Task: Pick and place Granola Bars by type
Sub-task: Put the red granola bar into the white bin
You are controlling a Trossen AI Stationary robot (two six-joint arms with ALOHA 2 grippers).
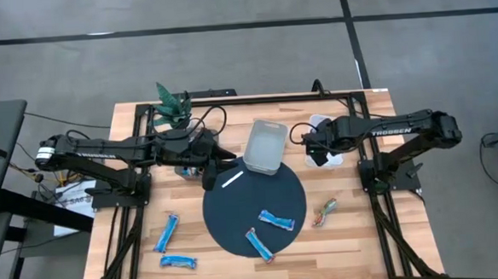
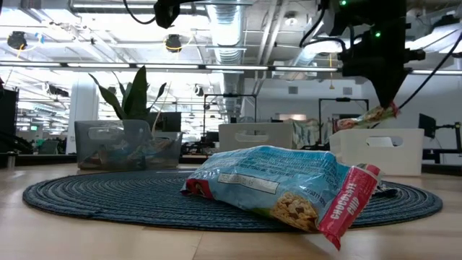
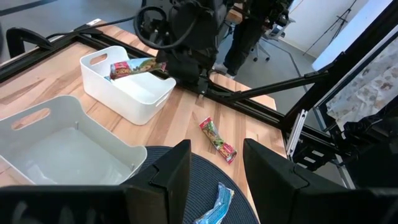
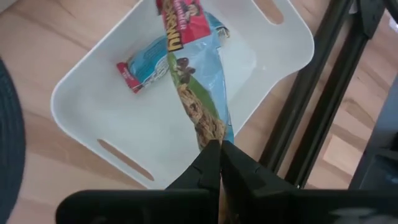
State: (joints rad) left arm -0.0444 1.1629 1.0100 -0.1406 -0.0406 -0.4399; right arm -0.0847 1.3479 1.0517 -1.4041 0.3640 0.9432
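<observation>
My right gripper [image 4: 219,155] is shut on a multicoloured granola bar [image 4: 196,106], above the white bin [image 4: 93,106] at the table's far right. Another bar [image 4: 140,68] lies on that bin's floor. My left gripper [image 3: 214,168] hangs open with nothing between its fingers, at the far left edge of the round dark mat [image 1: 227,217]. Two blue bars [image 1: 276,220] [image 1: 259,244] lie on the mat, and two more [image 1: 167,233] [image 1: 178,262] lie on the wood to its left. One multicoloured bar [image 1: 324,211] lies on the wood to the right of the mat. My right gripper pinches one end of the multicoloured bar [image 4: 211,138] between its two fingers. The fingers come from above, pointing steeply down. The bar hangs slanted below them, over the inside of the white bin [image 2: 379,148]. Whether its free red end [image 4: 177,25] touches anything, I cannot tell.
A clear bin [image 1: 265,147] stands at the mat's far edge, with a thin white stick [image 1: 232,180] beside it on the mat. A potted plant [image 1: 173,105] stands at the far left. In the low view a blue bar [image 2: 289,184] fills the foreground.
</observation>
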